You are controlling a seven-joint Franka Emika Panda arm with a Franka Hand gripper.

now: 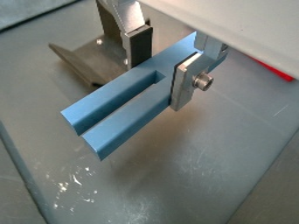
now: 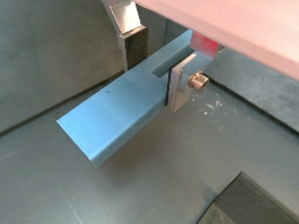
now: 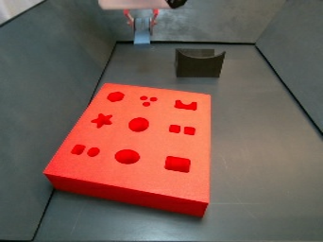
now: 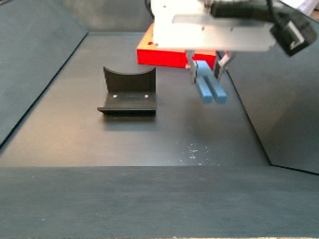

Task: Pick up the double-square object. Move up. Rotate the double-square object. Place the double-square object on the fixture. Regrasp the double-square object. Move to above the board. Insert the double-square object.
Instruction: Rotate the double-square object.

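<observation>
Gripper: the gripper [image 1: 160, 63] hangs above the grey floor, its silver plates clamped on the double-square object [image 1: 126, 107] — lifted, touching nothing below.
Held piece: in a side view the slate-blue block [image 4: 208, 82] slants downward from the fingers, its long axis pointing away from them, pronged end free.
Fixture: the fixture [image 4: 126, 93] stands at about 9 o'clock of the block in that side view, near but apart.
Board: the board [image 3: 139, 140] lies flat, behind the gripper.
Room: bare floor under and around the block — by my judgement enough to rotate before moving across to the notch.
</observation>
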